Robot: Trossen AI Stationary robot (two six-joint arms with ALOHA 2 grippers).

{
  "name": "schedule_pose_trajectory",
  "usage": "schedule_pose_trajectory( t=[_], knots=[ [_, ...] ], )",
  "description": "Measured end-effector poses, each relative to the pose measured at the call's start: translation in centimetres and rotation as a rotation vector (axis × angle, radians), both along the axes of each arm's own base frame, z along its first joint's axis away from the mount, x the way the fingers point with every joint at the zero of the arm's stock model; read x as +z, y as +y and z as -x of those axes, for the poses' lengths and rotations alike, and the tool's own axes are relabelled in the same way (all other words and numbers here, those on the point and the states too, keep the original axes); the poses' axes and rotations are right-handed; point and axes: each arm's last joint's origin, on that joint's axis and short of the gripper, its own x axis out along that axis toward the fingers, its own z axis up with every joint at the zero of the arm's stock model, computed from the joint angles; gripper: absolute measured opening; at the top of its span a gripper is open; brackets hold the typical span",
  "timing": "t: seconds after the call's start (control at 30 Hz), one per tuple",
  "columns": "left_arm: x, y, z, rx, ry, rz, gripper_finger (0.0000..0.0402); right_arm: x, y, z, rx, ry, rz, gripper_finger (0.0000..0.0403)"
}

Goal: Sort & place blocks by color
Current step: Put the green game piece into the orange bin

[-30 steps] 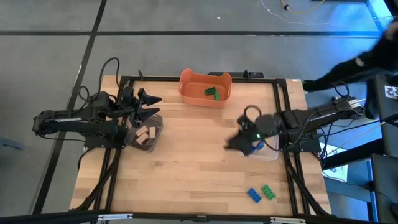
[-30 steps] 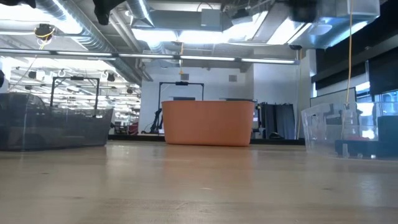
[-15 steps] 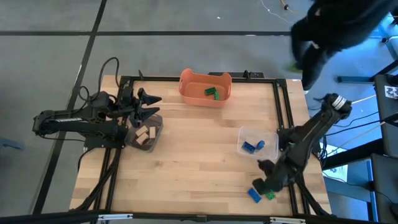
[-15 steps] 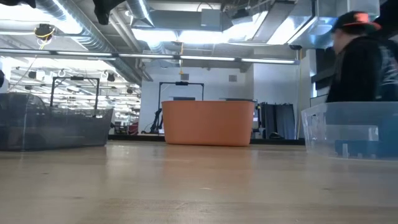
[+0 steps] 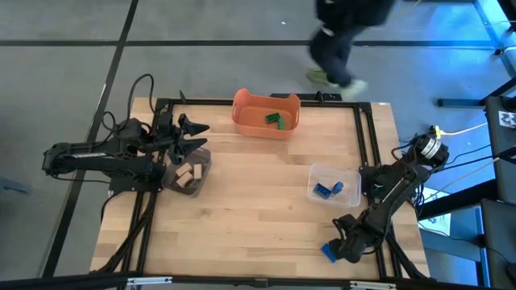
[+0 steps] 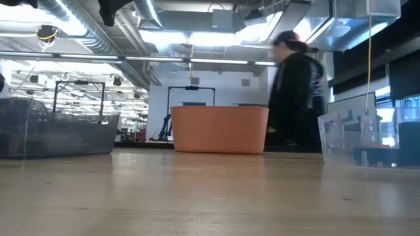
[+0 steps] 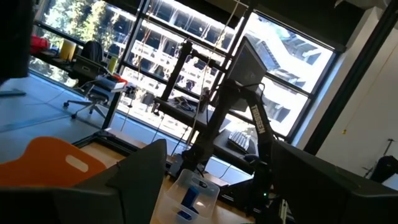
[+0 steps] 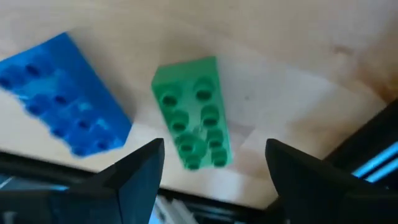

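Right wrist view: open right gripper (image 8: 208, 165) straddling green block (image 8: 191, 112).

Person (image 5: 343, 36) beyond table's (image 5: 250, 209) far edge; orange tub (image 5: 266, 113) nearby.

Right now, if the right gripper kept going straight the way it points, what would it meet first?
Most likely the green block, lying between the open fingers of the right gripper, beside the blue block; depth is unclear.
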Motion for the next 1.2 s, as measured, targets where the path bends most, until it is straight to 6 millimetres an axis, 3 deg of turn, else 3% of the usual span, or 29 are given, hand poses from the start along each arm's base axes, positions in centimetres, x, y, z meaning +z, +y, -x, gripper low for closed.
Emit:
schedule_pose_trajectory(
  t=[0.2, 0.4, 0.5, 0.6, 0.67, 0.77, 1.0, 1.2],
  knots=[
    [0.0, 0.0, 0.0, 0.006, 0.0, 0.002, 0.0282, -2.1, 0.3, -0.2, 0.043, 0.035, 0.061, 0.0281],
    [0.0, 0.0, 0.0, 0.012, -0.001, 0.003, 0.0282, -2.8, 0.5, -0.4, 0.071, 0.044, 0.08, 0.0268],
    [0.0, 0.0, 0.0, 0.014, 0.0, 0.004, 0.0282, -2.8, 0.5, -0.4, 0.09, 0.037, 0.08, 0.0224],
    [0.0, 0.0, 0.0, 0.015, 0.0, 0.004, 0.0282, -2.7, 0.5, -0.4, 0.148, 0.02, 0.066, 0.0145],
    [0.0, 0.0, 0.0, 0.014, 0.0, 0.004, 0.0282, -2.4, 0.3, -0.4, 0.191, 0.0, 0.051, 0.0141],
    [0.0, 0.0, 0.0, 0.014, 0.0, 0.004, 0.0282, -1.1, -0.8, -0.1, 0.232, -0.055, 0.086, 0.0141],
    [0.0, 0.1, 0.0, 0.031, -0.001, 0.009, 0.0282, 6.1, -4.4, -1.0, 0.054, -0.73, 0.36, 0.0141],
    [0.0, 0.1, 0.0, 0.032, 0.003, 0.008, 0.0282, 8.4, -8.2, -4.3, 0.121, -0.901, 0.483, 0.0141]
  ],
)
